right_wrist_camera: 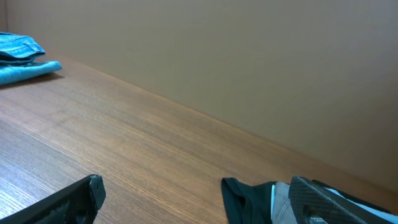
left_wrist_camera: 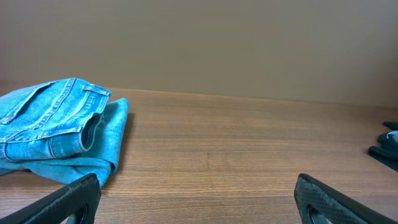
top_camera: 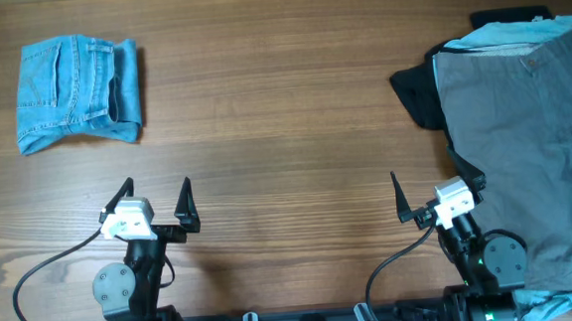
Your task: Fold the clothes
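Note:
The light blue denim jeans (top_camera: pixel 76 92) lie folded into a compact bundle at the far left of the table. They also show in the left wrist view (left_wrist_camera: pixel 59 127) and, small, in the right wrist view (right_wrist_camera: pixel 22 56). My left gripper (top_camera: pixel 156 203) is open and empty, near the front edge, well in front of and to the right of the jeans. My right gripper (top_camera: pixel 437 186) is open and empty at the front right, beside the pile of other clothes.
Grey trousers with a button (top_camera: pixel 533 135) lie spread at the right, over a light blue garment (top_camera: pixel 517 32) and a small black garment (top_camera: pixel 419 95). The black garment shows in the right wrist view (right_wrist_camera: pixel 245 199). The wooden table (top_camera: pixel 284 131) spans between.

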